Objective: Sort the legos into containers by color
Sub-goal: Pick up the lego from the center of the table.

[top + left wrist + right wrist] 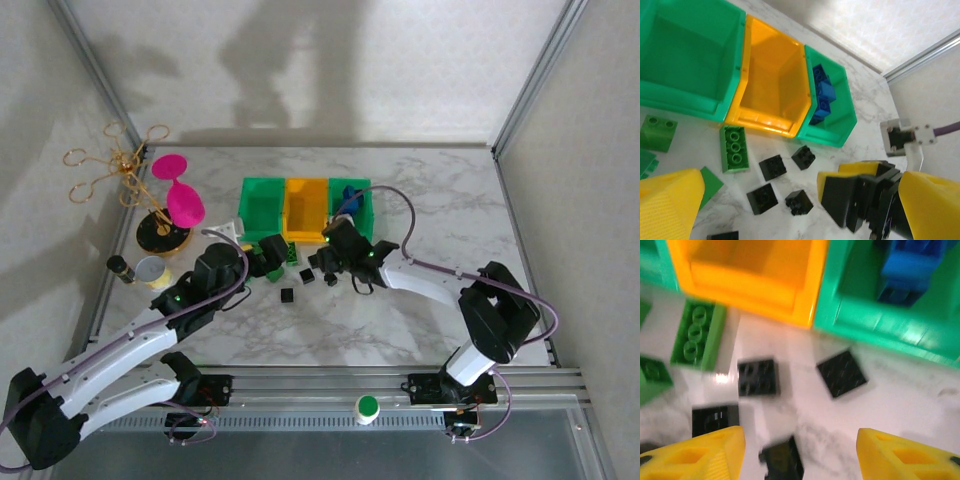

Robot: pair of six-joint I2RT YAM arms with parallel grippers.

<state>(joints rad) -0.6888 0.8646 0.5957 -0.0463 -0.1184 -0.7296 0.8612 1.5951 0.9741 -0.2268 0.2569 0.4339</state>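
Hovering with jaws spread and nothing held, the left gripper (802,202) and right gripper (799,440) hang over small black plastic bricks (772,166) and green plastic bricks (734,148) loose on the table (865,110). Beyond, blue plastic bricks (822,92) lie in the right green plastic bin (837,136); the orange-yellow bin (772,75) and left green bin (685,60) hold nothing, so about a third looks done.

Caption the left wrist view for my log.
Blue legos in the right green bin, orange bin empty, black legos loose on the table.

marble table (400,320) carries three bins (305,205) and scattered legos (288,296).
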